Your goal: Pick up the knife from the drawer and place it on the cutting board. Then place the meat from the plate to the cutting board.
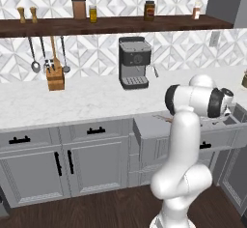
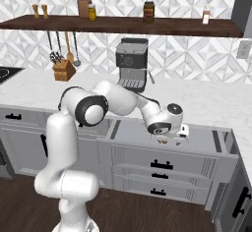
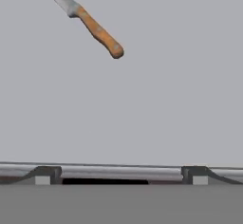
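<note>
Right, the gripper (image 2: pixel 168 140) hangs over the open drawer (image 3: pixel 142 104), jaws spread wide; the knife (image 3: pixel 90 23) lies toward eleven o'clock in the hand view. Shift there and straddle its wooden handle.

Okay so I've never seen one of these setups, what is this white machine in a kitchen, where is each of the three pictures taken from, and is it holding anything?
It is a white robot arm in a computer-rendered kitchen. Two pictures come from cameras behind the arm, to its left and right, looking forward over it. The third comes from a camera on its hand, looking down into an open grey drawer.

In that drawer lies a knife with a wooden handle and silver blade. The gripper hangs over the drawer with its jaws open and holds nothing.

On the pale counter stand a coffee machine and a wooden knife block. A shelf above carries jars.
</note>
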